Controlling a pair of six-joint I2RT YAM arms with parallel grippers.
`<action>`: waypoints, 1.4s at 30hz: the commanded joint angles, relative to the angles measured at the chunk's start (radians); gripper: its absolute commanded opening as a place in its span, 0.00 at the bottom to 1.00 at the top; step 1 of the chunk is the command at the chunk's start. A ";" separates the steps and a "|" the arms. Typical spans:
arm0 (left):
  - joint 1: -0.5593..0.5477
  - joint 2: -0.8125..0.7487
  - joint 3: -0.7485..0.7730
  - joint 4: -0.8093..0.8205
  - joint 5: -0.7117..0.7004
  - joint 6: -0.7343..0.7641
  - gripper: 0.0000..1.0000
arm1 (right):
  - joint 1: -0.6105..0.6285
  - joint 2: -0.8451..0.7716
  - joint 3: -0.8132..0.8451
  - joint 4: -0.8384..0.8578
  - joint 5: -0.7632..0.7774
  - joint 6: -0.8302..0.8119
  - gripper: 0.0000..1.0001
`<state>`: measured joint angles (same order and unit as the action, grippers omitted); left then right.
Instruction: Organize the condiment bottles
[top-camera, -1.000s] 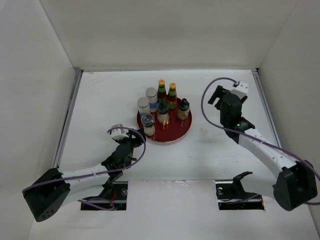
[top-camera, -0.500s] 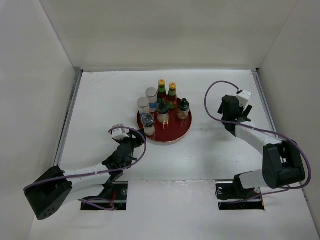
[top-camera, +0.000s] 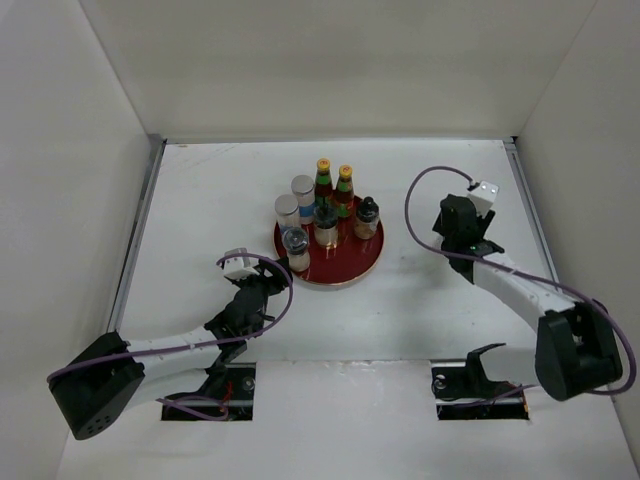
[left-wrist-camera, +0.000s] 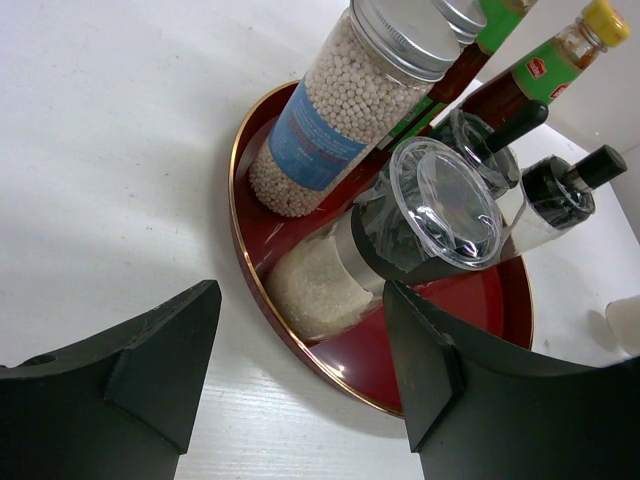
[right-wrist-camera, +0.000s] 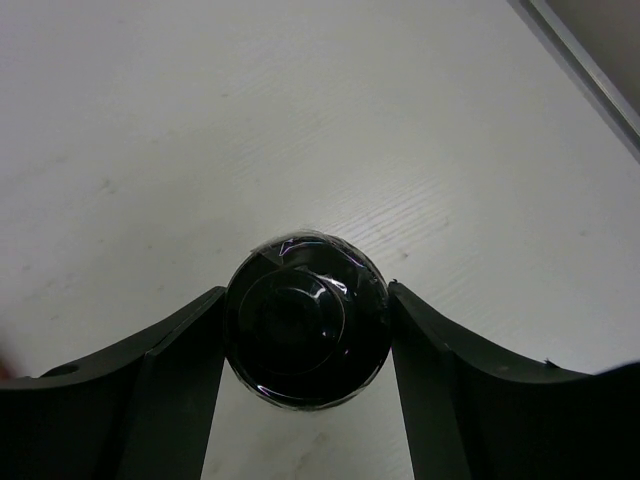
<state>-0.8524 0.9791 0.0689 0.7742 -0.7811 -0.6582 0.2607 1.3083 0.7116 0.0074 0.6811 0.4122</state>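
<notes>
The condiment bottles stand on a round red tray (top-camera: 352, 272): two red sauce bottles (top-camera: 323, 183) with yellow caps, two grey-topped shakers (top-camera: 303, 192), and black-capped ones (top-camera: 367, 218). My left gripper (top-camera: 268, 283) is open at the tray's near-left rim. In the left wrist view its jaws (left-wrist-camera: 300, 370) are spread wide before a clear-lidded bottle (left-wrist-camera: 440, 205) and a bead-filled shaker (left-wrist-camera: 330, 120). My right gripper (top-camera: 462, 225) is right of the tray. In the right wrist view (right-wrist-camera: 306, 292) it is shut on a black-capped bottle (right-wrist-camera: 305, 335), seen from above. That bottle is hidden in the top view.
White walls enclose the table on the left, back and right. A metal strip (right-wrist-camera: 590, 75) runs along the table's right edge near my right gripper. Purple cables loop over both arms.
My right wrist has turned and dropped lower over the table right of the tray. The left arm and the bottles on the tray have not moved.
</notes>
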 joint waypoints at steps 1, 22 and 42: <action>-0.003 0.003 0.035 0.048 0.002 -0.006 0.65 | 0.122 -0.151 0.034 0.033 0.003 -0.026 0.52; 0.023 -0.020 0.040 0.039 -0.001 0.011 0.46 | 0.642 0.270 0.264 0.235 -0.166 -0.023 0.54; -0.040 -0.129 0.232 -0.312 -0.029 0.077 0.27 | 0.458 -0.063 0.131 0.318 -0.022 -0.069 1.00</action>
<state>-0.8993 0.8940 0.2337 0.5568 -0.7906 -0.5713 0.7956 1.2736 0.8597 0.2626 0.5762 0.3145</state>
